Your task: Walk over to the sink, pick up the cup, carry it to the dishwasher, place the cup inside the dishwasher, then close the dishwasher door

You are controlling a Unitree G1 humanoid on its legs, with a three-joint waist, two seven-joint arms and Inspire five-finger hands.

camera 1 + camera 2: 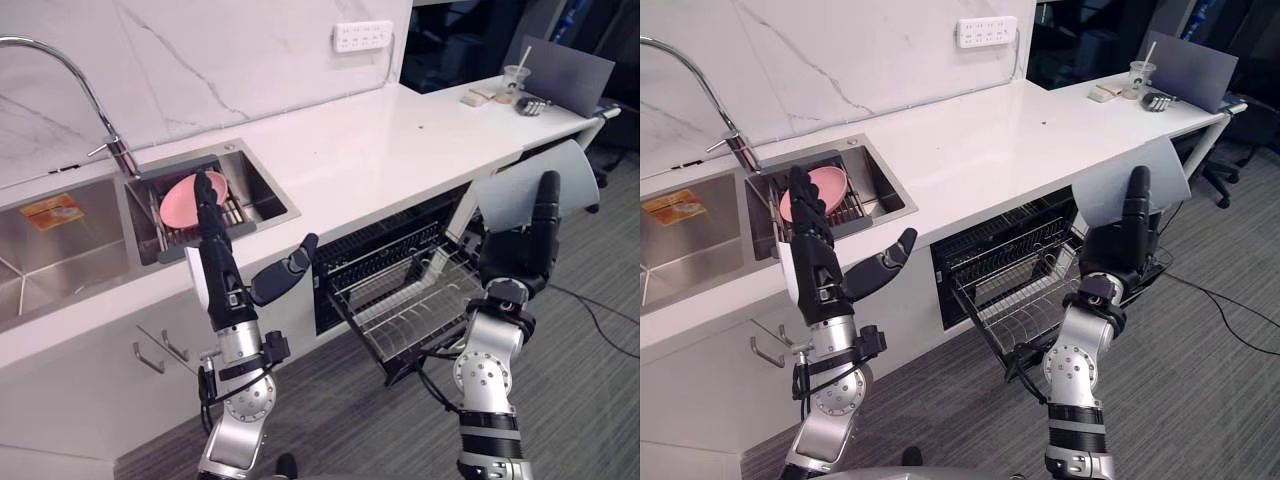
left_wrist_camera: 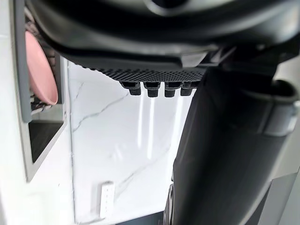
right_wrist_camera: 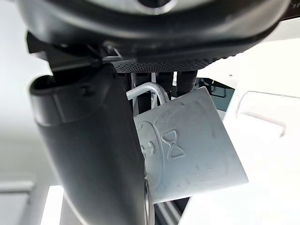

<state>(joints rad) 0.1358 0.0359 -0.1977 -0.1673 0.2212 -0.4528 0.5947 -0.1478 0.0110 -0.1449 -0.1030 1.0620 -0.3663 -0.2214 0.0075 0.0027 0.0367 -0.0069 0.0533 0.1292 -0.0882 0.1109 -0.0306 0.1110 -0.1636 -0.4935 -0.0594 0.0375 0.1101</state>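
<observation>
A pale grey-white cup (image 1: 528, 190) with a handle hangs in my right hand (image 1: 522, 255), above the right end of the pulled-out dishwasher rack (image 1: 405, 300). In the right wrist view the cup (image 3: 187, 150) sits against the thumb, and the fingers (image 3: 183, 82) lie behind its handle. The open dishwasher (image 1: 1000, 250) lies under the white counter (image 1: 400, 140). My left hand (image 1: 225, 270) is raised in front of the sink (image 1: 255, 190), open, with straight fingers and the thumb spread, holding nothing.
A pink plate (image 1: 183, 197) stands in a rack in the right basin, and a curved tap (image 1: 60, 60) rises behind it. An orange item (image 1: 52, 211) lies in the left basin. A laptop (image 1: 570, 70) and a cup with a straw (image 1: 516, 78) occupy the counter's far right end.
</observation>
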